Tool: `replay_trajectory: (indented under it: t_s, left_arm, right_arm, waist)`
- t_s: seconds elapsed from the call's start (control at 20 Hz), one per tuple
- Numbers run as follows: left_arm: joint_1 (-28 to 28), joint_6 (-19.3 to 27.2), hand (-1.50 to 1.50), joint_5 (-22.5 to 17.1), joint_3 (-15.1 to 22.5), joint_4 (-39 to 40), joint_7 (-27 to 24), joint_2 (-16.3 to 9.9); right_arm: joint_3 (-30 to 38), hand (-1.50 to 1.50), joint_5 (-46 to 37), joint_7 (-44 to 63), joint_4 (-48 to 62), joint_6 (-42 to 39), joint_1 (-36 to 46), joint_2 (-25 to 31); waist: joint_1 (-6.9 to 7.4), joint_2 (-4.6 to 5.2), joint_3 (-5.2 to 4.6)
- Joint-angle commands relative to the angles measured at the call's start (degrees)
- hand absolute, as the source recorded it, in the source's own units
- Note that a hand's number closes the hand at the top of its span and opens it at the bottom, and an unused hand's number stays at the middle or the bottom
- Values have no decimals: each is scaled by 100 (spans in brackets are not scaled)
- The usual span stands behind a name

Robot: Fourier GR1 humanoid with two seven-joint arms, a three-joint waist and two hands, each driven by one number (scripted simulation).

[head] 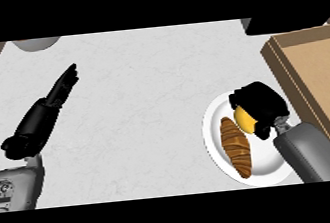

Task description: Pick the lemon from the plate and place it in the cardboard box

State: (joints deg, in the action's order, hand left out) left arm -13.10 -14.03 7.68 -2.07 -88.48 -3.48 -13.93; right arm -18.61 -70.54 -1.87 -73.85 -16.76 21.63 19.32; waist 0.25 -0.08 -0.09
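The lemon [245,119] sits on the white plate [215,151], tucked right under the right robot hand [260,102], whose fingers curl around it from above, with a croissant [236,147] lying just beside it. The box [314,76] stands close to the plate on the right. The left robot hand [63,85] rests over the counter [138,106], far away, fingers straight and together.

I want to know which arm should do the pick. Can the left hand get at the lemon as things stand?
Probably not: the left hand rests far across the counter, and the right hand already covers the lemon on the plate.
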Motion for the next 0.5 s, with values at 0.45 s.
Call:
replay_trajectory:
  t_s: [0.45]
  left_arm:
    - [-216,0,0,102,197,-111,188,183]
  right_arm:
    - [2349,150,589,2059,2353,1054,2324,-1232]
  waist:
    - [298,108,22]
